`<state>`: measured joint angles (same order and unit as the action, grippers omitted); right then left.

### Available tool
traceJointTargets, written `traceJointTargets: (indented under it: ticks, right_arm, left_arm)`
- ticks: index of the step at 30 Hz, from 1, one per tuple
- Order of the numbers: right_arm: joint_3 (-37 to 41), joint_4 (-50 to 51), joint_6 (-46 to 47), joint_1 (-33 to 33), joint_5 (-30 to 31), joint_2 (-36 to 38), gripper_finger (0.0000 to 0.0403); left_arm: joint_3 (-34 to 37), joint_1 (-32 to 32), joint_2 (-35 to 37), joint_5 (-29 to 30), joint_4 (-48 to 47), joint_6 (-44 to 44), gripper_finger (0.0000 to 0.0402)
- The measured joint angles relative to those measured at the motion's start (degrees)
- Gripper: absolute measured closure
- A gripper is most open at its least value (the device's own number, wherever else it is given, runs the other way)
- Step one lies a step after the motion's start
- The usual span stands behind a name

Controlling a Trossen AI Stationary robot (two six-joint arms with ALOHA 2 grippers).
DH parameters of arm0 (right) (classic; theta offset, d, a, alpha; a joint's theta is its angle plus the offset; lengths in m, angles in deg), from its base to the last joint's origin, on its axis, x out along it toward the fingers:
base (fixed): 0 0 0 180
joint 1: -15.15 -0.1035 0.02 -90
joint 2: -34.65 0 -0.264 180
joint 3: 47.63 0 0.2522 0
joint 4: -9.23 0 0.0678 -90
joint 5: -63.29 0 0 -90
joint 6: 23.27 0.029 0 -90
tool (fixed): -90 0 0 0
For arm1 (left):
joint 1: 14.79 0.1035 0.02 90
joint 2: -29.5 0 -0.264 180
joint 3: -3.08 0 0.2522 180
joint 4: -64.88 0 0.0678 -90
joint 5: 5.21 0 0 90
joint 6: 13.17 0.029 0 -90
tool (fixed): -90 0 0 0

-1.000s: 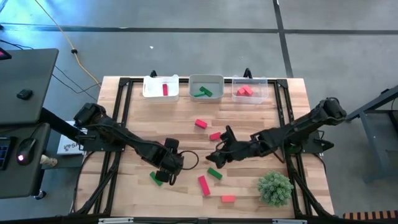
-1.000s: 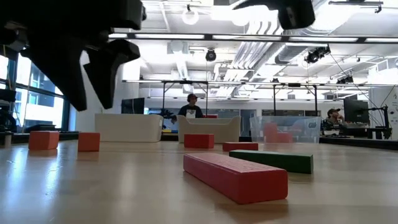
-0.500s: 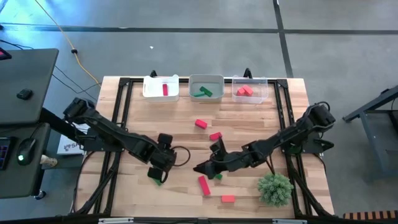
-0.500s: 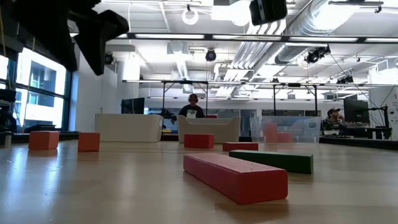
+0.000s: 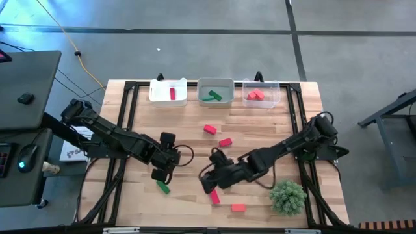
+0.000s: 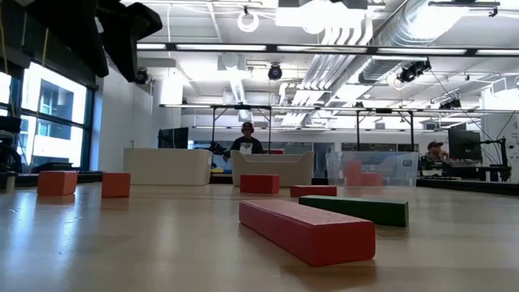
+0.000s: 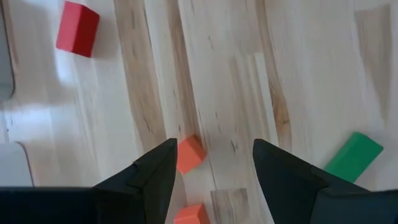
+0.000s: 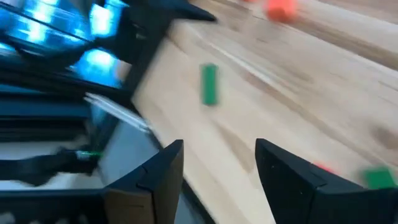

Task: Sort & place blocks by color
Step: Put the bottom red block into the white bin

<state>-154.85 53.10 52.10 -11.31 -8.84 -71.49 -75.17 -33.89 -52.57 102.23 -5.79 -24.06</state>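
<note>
My left gripper (image 5: 160, 175) is open and empty above the table's near left part; it also shows in the low view (image 6: 113, 36). Two coral cubes (image 7: 189, 154) lie just ahead of its fingers. A green bar (image 5: 162, 187) lies flat beside it. My right gripper (image 5: 208, 183) is open and empty, high over the table's middle, just beyond a crimson bar (image 5: 214, 196). A crimson block (image 5: 209, 129), a coral block (image 5: 225, 142) and another coral block (image 5: 238, 208) lie flat on the table. A second green bar (image 6: 353, 209) lies behind the crimson bar.
Three bins stand at the far edge: the left one (image 5: 156, 92) holds a crimson bar, the middle one (image 5: 224, 83) green blocks, the right one (image 5: 273, 94) coral blocks. A bushy green plant (image 5: 287, 196) stands at the near right. People sit in the room beyond.
My left gripper has risen and gone toward the table's left edge, away from the green bar. My right gripper has gone toward the table's left and near edges, over the second green bar, which it now covers from above. No block has moved.
</note>
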Motion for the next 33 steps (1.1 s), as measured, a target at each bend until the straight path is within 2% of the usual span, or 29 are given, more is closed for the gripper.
traceJointTargets:
  ticks: [6, 13, 25, 33]
  right_arm:
    - [-7.33, 7.15, 4.53, -0.72, -3.79, -7.60, 0.0214]
    - [-9.00, 9.72, 9.46, -1.68, -7.53, -12.92, 0.0214]
    - [-8.97, 17.30, 16.21, -3.43, -8.29, -15.17, 0.0214]
    - [-8.91, 18.31, 16.33, -3.61, -6.38, -15.57, 0.0214]
  left_arm:
    - [0.02, 0.00, -0.32, -0.04, -0.09, -0.07, 0.0202]
    - [0.02, 0.00, -0.32, 0.14, 0.53, -0.07, 0.0202]
    - [0.02, 0.00, -0.32, 0.14, 0.77, -0.05, 0.0202]
    - [0.02, 0.00, -0.32, 0.16, 0.99, -0.05, 0.0202]
